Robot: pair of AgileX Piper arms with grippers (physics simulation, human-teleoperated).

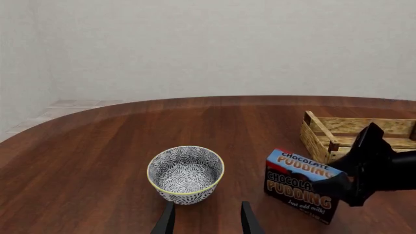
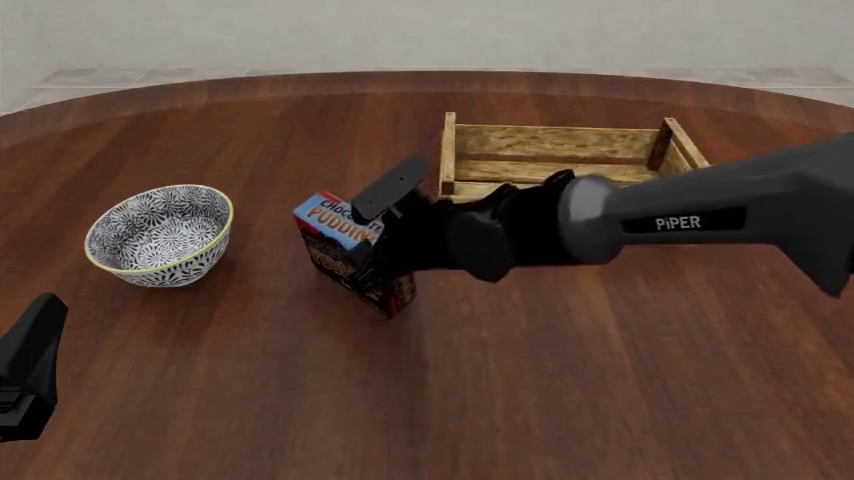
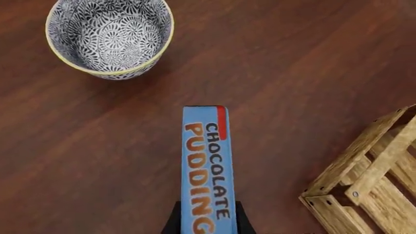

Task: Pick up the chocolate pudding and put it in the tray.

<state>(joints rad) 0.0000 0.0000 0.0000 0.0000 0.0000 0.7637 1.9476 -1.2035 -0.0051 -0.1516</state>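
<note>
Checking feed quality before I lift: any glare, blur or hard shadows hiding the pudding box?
Front view: sharp, soft even light, but the right end effector covers much of the pudding box. Right wrist view: crisp, lettering readable. Left wrist view: clear, only faint sheen on the table.

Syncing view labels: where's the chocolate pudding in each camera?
Left wrist view: chocolate pudding lower right, between bowl and tray.
Front view: pudding centre-left, at the right pincer.
Right wrist view: pudding bottom centre, blue top band up.
Shared landmark: the bowl.

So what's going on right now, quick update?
Right gripper shut on chocolate pudding, tilted beside the tray. Left gripper open, idle. Bowl off to the side, path clear.
</note>
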